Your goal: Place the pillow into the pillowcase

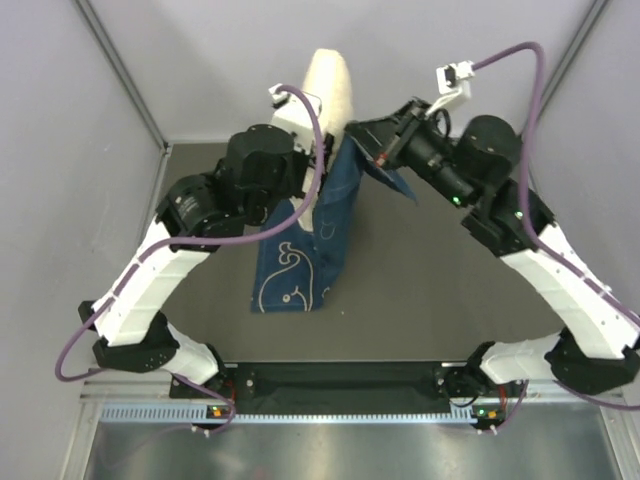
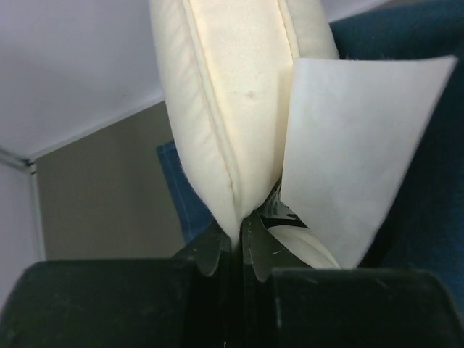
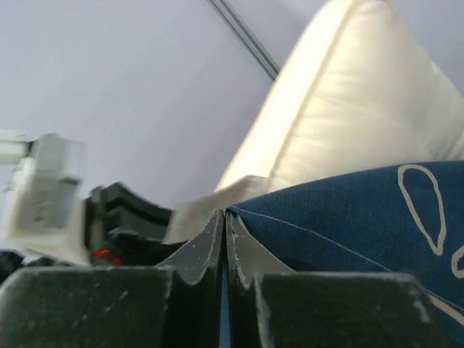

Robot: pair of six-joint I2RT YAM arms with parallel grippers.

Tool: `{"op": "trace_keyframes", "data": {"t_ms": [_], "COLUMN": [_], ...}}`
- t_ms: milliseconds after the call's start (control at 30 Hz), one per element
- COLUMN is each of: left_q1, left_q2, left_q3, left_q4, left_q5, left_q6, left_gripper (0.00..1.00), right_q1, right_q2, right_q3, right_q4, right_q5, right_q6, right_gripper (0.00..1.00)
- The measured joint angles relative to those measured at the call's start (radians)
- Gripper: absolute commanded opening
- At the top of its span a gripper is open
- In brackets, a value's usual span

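Midway through the stuffing step, the left gripper (image 2: 235, 233) is pinched onto the seamed edge of the pillow (image 2: 217, 109). The pillow rises straight above its fingertips, with a white tag (image 2: 355, 159) just to their right. The right gripper (image 3: 225, 225) is clamped on the hem of the pillowcase (image 3: 348, 232), with the pillow beyond it. The next move probably calls for drawing the case further over the pillow.

One pillow (image 1: 331, 88), held in the left pincer (image 2: 237, 235). One pillowcase (image 1: 300, 262), held in the right pincer (image 3: 225, 221). So two pincers. One white tag (image 2: 355, 152), just beside the left pincer. One whale drawing (image 1: 296, 293) below both pincers, maybe more hidden in folds.
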Motion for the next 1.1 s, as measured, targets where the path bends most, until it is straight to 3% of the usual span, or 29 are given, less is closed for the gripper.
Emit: {"op": "trace_keyframes", "data": {"t_ms": [300,500,633,700,767,800,867,900,933,967,1100], "left_q1": [-0.013,-0.02,-0.027,-0.031,-0.032,-0.034,-0.039,-0.045,-0.051,-0.056,-0.061], "left_q2": [0.018,0.09,0.089,0.082,0.071,0.066,0.056,0.048,0.04,0.031,-0.01], "left_q3": [-0.328,-0.369,-0.433,-0.47,-0.507,-0.526,-0.556,-0.575,-0.592,-0.611,-0.652], "left_q4": [0.278,0.336,0.391,0.428,0.459,0.477,0.499,0.513,0.521,0.529,0.525], "left_q5": [0.318,0.487,0.57,0.609,0.668,0.699,0.748,0.763,0.77,0.768,0.704], "left_q6": [-0.05,-0.083,-0.09,-0.091,-0.092,-0.093,-0.099,-0.105,-0.109,-0.112,-0.134], "left_gripper": [0.0,0.02,0.08,0.15,0.28,0.44,0.59,0.71,0.9,0.94,0.98], "right_q1": [-0.019,-0.035,-0.036,-0.036,-0.036,-0.036,-0.036,-0.036,-0.036,-0.037,-0.036], "right_q2": [-0.32,-0.55,-0.768,-0.837,-0.878,-0.895,-0.925,-0.941,-0.953,-0.966,-0.967], "right_q3": [-0.365,-0.48,-0.735,-0.861,-0.961,-0.999,-1.043,-1.049,-1.048,-1.045,-1.035], "right_q4": [-0.136,-0.313,-0.334,-0.356,-0.381,-0.396,-0.431,-0.451,-0.464,-0.474,-0.513], "right_q5": [0.032,0.087,0.069,0.052,0.029,0.022,0.015,0.015,0.018,0.019,0.025], "right_q6": [-0.013,-0.004,0.077,0.119,0.158,0.173,0.198,0.207,0.215,0.22,0.229], "right_gripper": [0.0,0.0,0.0,0.0,0.0,0.0,0.0,0.0,0.0,0.0,0.0]}}
